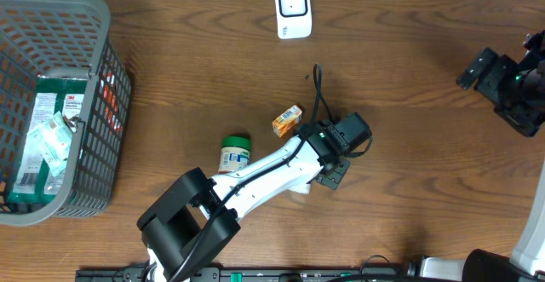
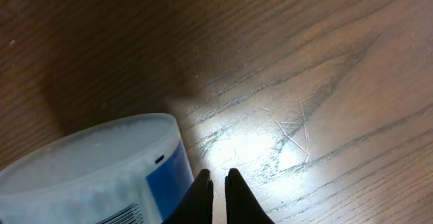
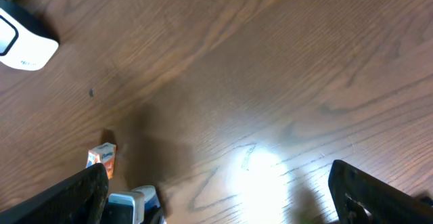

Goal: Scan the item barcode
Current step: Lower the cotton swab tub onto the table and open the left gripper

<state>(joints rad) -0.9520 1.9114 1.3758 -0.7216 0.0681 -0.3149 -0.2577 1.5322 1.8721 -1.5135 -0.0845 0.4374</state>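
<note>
White plastic is filling the lower left of my left wrist view: the tub, blue-labelled, is sitting on the wooden table just beside my left pincer, whose fingers are pressing together on nothing. My right pincer is hanging with its fingers wide apart over bare wood, holding nothing.

To do this step well, I am judging that I should be spreading the left fingers, sliding across to straddle the tub, and gripping clear of the barcode showing at the label's lower edge. Then I should be turning those bars toward the scanner at the table's far edge.

I am counting one tub, one scanner, one orange carton, one green-lidded jar, and one grey basket holding packets too jumbled to number.
</note>
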